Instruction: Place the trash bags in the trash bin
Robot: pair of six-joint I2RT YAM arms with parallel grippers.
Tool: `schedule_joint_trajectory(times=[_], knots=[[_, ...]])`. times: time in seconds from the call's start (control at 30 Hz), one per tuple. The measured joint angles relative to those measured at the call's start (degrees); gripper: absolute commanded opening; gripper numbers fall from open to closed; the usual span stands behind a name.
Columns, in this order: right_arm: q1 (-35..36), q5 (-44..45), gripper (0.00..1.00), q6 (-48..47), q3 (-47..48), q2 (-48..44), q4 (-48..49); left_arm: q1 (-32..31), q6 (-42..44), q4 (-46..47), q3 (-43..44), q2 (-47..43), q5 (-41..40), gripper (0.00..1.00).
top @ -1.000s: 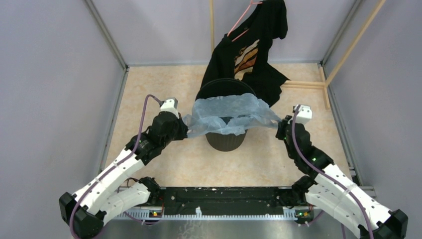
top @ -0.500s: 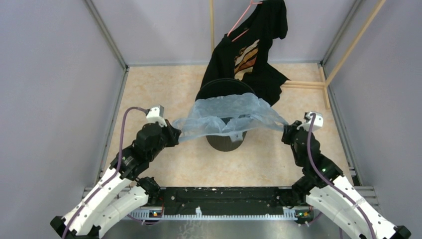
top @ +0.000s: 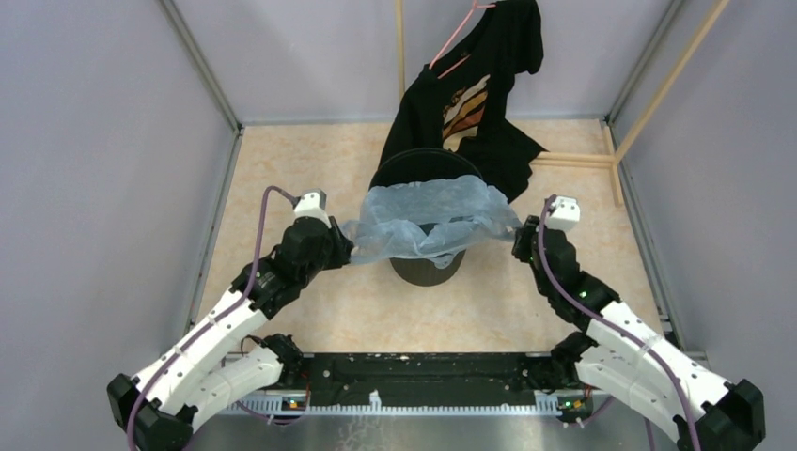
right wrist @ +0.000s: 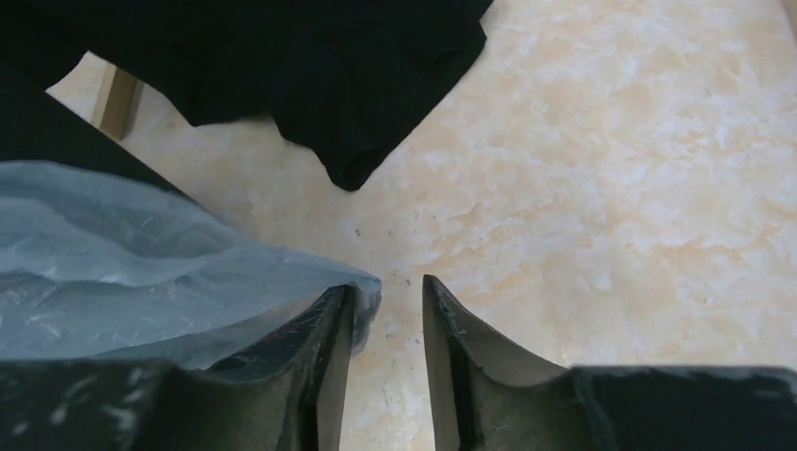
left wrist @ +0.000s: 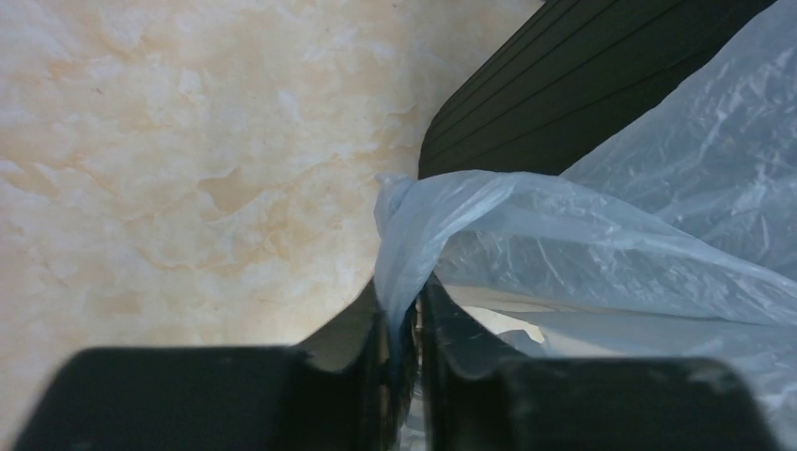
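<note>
The pale blue trash bag [top: 428, 211] is spread over the mouth of the black trash bin [top: 425, 268], sagging into it. My left gripper [top: 340, 250] is at the bag's left corner. In the left wrist view its jaws [left wrist: 402, 287] stand slightly apart, a bunched fold of bag [left wrist: 583, 235] lying loose between them beside the bin wall [left wrist: 564, 85]. My right gripper [top: 520, 240] is at the bag's right corner, open [right wrist: 387, 287]. There the bag's edge [right wrist: 113, 254] only drapes over the left finger [right wrist: 329, 357], with bare floor showing in the gap.
A black T-shirt [top: 470, 103] with an orange print hangs from a pink hanger [top: 451, 42] right behind the bin, its hem [right wrist: 329, 56] over the floor. Wooden strips [top: 573, 160] lie at the back right. Grey walls enclose the marbled floor.
Both arms, which had pulled outward and stretched the bag half a second ago, have come back in toward the bin. The bag has slackened. Both grippers' jaws have parted.
</note>
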Motion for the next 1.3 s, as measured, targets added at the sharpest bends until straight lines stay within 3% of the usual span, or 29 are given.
schedule_joint_trajectory(times=[0.13,0.3,0.43,0.57,0.77,1.0,1.13,1.3], knots=[[-0.13,-3.96,0.54,-2.19,2.75,1.07,-2.54,0.0,0.87,-2.54,3.89,2.1,-0.33,0.65],[-0.15,-10.51,0.87,-4.79,9.77,-5.38,-9.68,0.0,0.96,-6.47,6.32,-3.72,-0.44,0.96],[-0.15,-15.54,0.96,-7.52,15.17,-10.95,-14.14,0.0,1.55,-10.05,7.82,-9.84,-0.31,0.99],[-0.2,-20.24,0.93,-12.59,21.29,-10.14,-15.96,0.02,4.37,-11.43,12.74,-9.42,-0.46,0.99],[-0.22,-25.31,0.84,-19.47,28.59,1.03,-17.62,0.02,10.29,-11.82,19.74,0.48,-0.22,0.93],[-0.22,-29.11,0.82,-23.52,30.01,7.76,-18.93,0.02,16.22,-12.02,20.26,5.95,2.38,0.9],[-0.22,-30.05,0.69,-24.13,30.01,8.04,-16.65,0.02,17.86,-11.85,20.9,7.13,3.06,0.83],[-0.22,-28.79,0.46,-23.91,29.99,9.9,-11.78,0.02,19.45,-10.91,23.17,10.93,3.21,0.69]])
